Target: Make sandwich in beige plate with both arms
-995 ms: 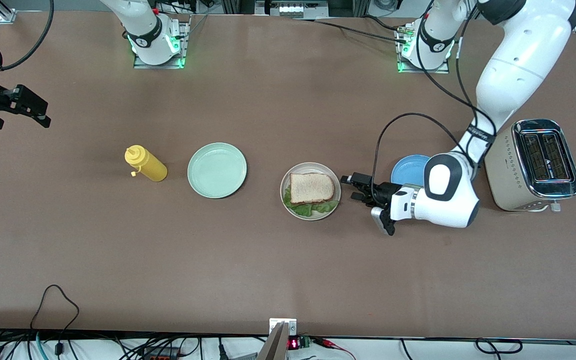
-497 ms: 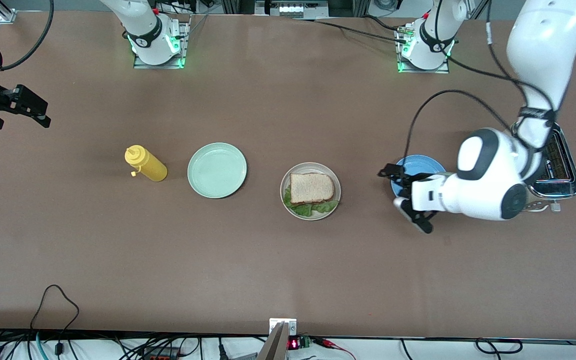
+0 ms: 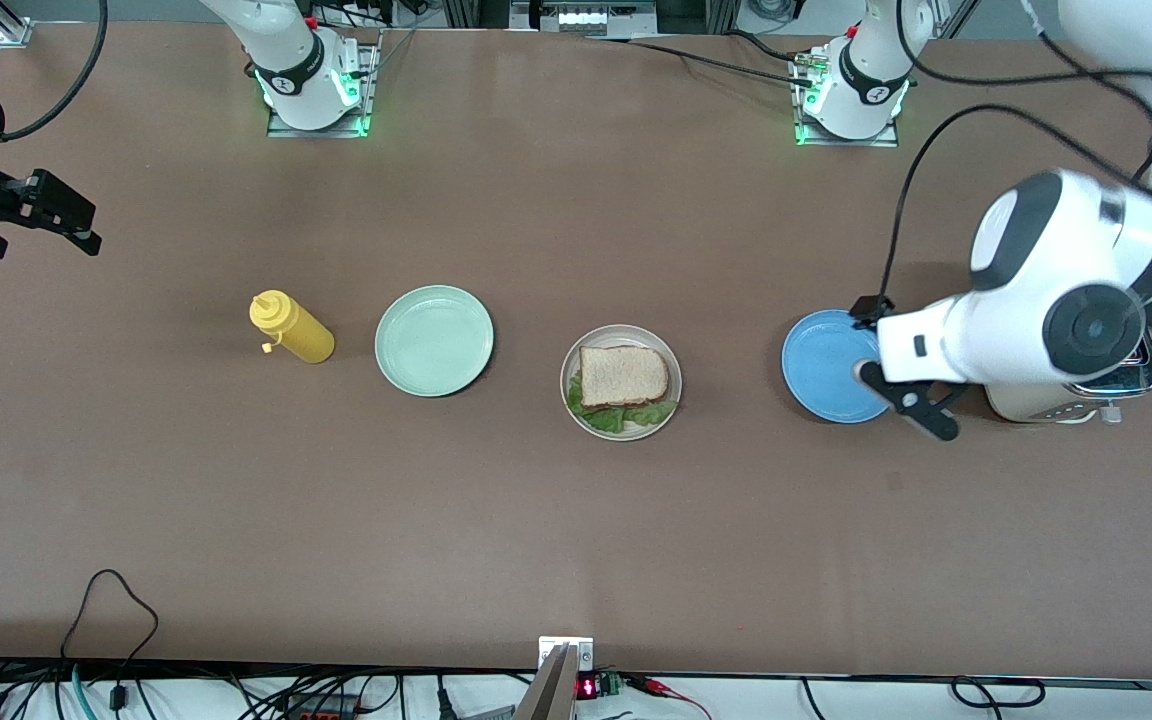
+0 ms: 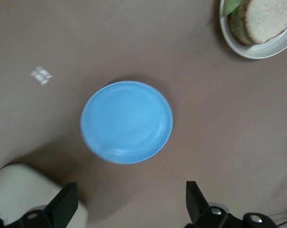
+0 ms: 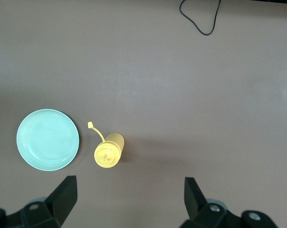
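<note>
Step in hand: the sandwich (image 3: 623, 384) looks assembled, so by my reading the placing is done and what remains is clearing the arms away.
Sandwich: it lies in the beige plate (image 3: 573, 360), a bread slice on top with green lettuce showing at the edge nearer the front camera; a lower slice cannot be seen from above.
Left end effector (image 3: 904, 398): fingers spread wide and holding nothing, up in the air over the edge of the blue plate (image 3: 821, 365) on the toaster's (image 3: 1076, 405) side; the sandwich sits well apart from it, toward the right arm's end of the worktop (image 3: 576, 540).
Right end effector (image 3: 44, 212): fingers wide and empty, over the right arm's end of the worktop, well apart from the sandwich; this arm waits.
Next move: probably only parking the left arm clear of the toaster and plates; no grasp seems called for, and the sandwich should be left undisturbed.
Count, plates: three, namely beige, blue and mint-green plate (image 3: 434, 340).
Count, sandwiches: one.
Count, mustard bottle (image 3: 293, 328): one, yellow, standing beside the mint-green plate.
Count, toasters: one, partly covered by the left arm.
Count, arms: two.
</note>
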You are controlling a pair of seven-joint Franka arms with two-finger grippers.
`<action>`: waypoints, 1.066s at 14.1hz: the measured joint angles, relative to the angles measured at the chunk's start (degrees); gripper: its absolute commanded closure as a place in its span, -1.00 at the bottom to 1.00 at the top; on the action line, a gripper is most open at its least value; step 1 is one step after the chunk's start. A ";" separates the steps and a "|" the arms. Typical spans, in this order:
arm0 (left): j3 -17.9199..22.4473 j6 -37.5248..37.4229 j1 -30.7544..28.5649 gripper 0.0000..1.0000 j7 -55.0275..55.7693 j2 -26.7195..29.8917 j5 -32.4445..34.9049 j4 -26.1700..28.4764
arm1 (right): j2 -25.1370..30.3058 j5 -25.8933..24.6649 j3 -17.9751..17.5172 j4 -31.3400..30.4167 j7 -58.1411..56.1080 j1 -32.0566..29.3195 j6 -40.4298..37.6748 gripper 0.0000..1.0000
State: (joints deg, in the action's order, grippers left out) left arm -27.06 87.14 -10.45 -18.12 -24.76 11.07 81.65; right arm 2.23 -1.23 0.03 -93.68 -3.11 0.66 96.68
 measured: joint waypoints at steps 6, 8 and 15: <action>0.15 -14.35 0.29 -1.00 3.44 6.73 3.25 -9.11 | 0.00 0.00 0.04 0.00 0.00 -0.01 0.00 -1.00; 1.50 -16.54 0.32 -1.00 6.54 7.42 3.24 -12.85 | 0.00 0.00 0.06 0.02 0.00 -0.03 0.00 -1.00; 23.57 -0.19 12.36 -1.00 17.27 22.43 -10.91 3.31 | 0.00 0.00 0.06 0.04 0.00 -0.04 0.00 -1.00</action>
State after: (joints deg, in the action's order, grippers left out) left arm -3.49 86.94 1.91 -0.86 -2.33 0.17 84.96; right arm 2.23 -1.23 0.08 -93.64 -3.11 0.62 96.68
